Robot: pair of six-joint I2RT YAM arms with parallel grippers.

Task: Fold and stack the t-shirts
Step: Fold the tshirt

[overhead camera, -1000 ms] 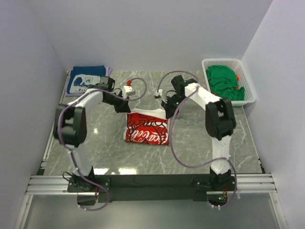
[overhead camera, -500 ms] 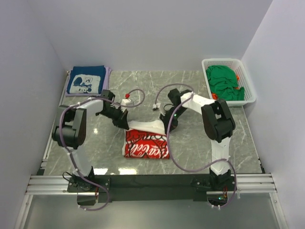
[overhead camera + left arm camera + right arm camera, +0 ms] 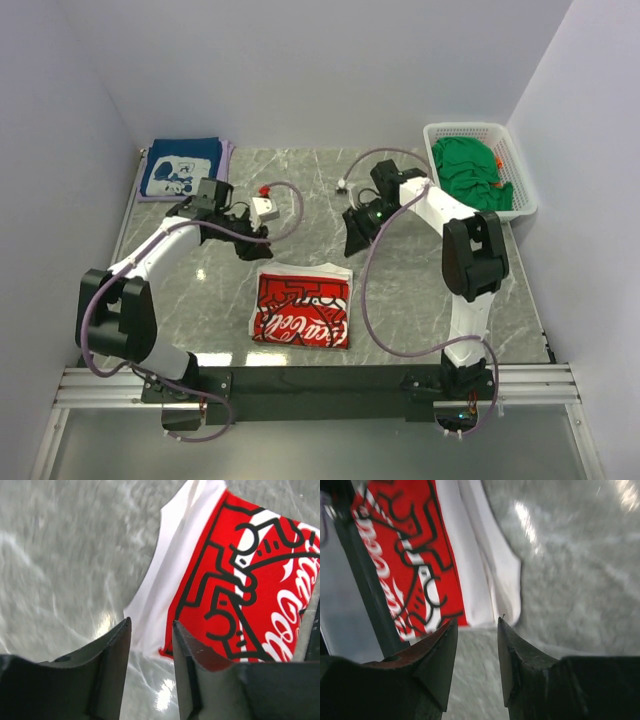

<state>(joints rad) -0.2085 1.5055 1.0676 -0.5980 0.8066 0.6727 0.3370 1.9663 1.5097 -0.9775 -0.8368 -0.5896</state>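
The white t-shirt with the red lettering print [image 3: 300, 308] lies folded flat at the front middle of the marble table; it also shows in the left wrist view [image 3: 240, 580] and the right wrist view [image 3: 445, 555]. My left gripper [image 3: 249, 246] hovers just behind its far left corner, open and empty [image 3: 150, 627]. My right gripper [image 3: 354, 238] hangs behind its far right corner, also open and empty [image 3: 476, 622]. A folded navy t-shirt with white cartoon print [image 3: 180, 170] rests at the back left. Green t-shirts [image 3: 468, 175] fill the basket.
A white lattice basket [image 3: 475, 129] stands at the back right. Cables loop over the table behind the folded shirt. Grey walls close in the back and both sides. The black rail with the arm bases [image 3: 320, 383] runs along the near edge.
Both grippers have opened and let go of the printed shirt's far edge, then drawn back and apart. The shirt now lies folded, nearer the front edge.
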